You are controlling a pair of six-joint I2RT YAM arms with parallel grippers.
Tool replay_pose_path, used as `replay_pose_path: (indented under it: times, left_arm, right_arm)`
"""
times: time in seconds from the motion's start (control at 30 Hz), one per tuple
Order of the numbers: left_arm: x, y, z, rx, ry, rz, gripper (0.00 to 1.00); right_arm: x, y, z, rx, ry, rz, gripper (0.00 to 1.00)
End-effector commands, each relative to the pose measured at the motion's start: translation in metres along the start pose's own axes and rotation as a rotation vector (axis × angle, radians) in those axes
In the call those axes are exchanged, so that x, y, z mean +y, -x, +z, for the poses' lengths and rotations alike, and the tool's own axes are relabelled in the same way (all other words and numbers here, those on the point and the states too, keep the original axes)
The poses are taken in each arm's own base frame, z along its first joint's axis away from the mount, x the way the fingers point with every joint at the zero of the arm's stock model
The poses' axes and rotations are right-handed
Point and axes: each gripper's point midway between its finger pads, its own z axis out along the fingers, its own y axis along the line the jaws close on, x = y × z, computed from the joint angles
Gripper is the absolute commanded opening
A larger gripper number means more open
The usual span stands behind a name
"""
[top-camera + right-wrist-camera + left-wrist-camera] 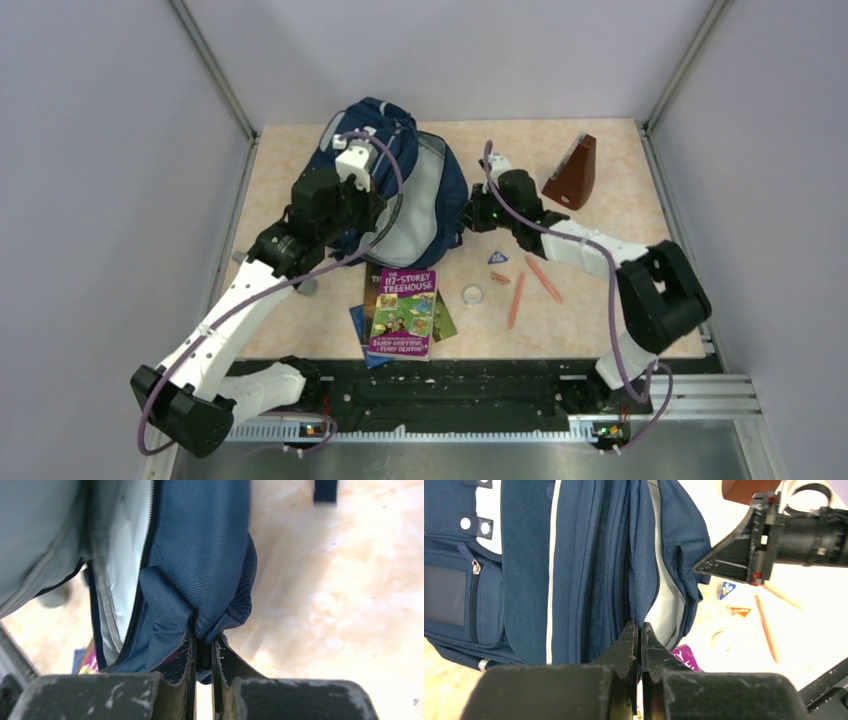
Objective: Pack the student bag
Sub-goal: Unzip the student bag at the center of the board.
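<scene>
The navy student bag (pixel 425 205) lies at the table's back middle with its main zipper open and grey lining showing. My left gripper (pixel 365 200) is shut on the bag's fabric at the near left edge of the opening; the left wrist view shows its fingers (pixel 629 645) pinching navy cloth (pixel 594 570). My right gripper (pixel 470 215) is shut on a bunched fold of the bag's right edge (pixel 200 570). Between them the opening is held apart.
A purple book (pixel 405 312) lies on other books in front of the bag. A small tape roll (pixel 473 295), two orange pencils (pixel 530 285), a blue triangle (pixel 498 258) and an orange eraser lie right of it. A brown wedge case (pixel 573 172) stands back right.
</scene>
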Motion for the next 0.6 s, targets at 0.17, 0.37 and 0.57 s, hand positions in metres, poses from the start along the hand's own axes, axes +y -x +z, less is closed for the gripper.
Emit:
replay_pose_path:
  times: [0.17,0.37,0.57]
  left_arm:
    - [0.009,0.025,-0.004,-0.109,0.041,0.004,0.0]
    - [0.029,0.032,0.003,-0.11,0.127,-0.071,0.0]
    - [0.05,0.033,0.01,-0.116,0.176,-0.175,0.0]
  right_arm:
    - [-0.062,0.066,0.058,-0.108,-0.194,-0.045,0.01]
    - [-0.066,0.083,0.057,-0.126,-0.212,-0.07,0.35]
    - [-0.058,0.083,0.024,-0.143,-0.216,-0.087,0.73]
